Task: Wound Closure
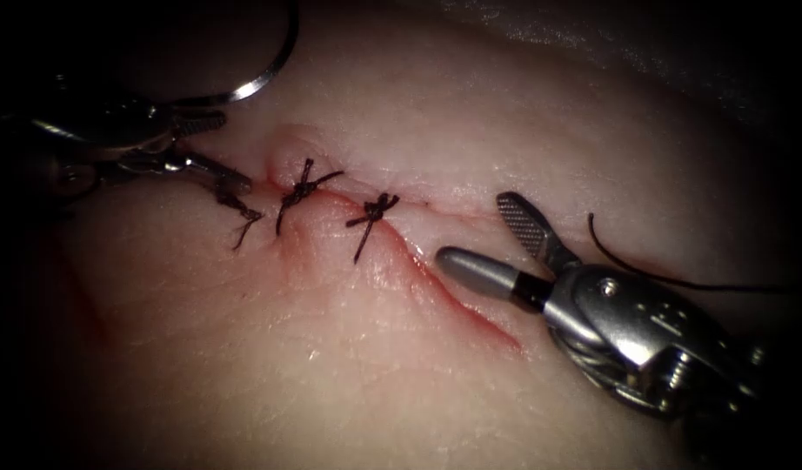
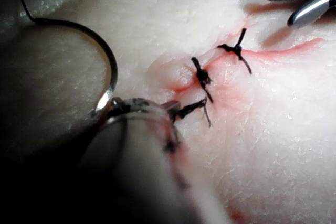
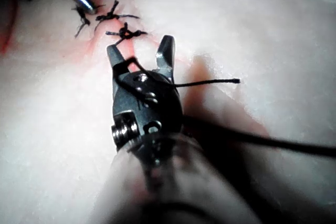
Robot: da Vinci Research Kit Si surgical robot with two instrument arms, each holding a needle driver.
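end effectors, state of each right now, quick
left end effector: open, holding nothing, clear of the tissue
right end effector: open, holding nothing

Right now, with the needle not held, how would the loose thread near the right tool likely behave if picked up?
The thread would probably be floppy: it lies in a loose curve on the tissue. It looks very thin, so likely light and easy to drag. Its free end drapes over the right end effector, whose jaws stand open, so it may snag. The left end effector does not hold the needle.
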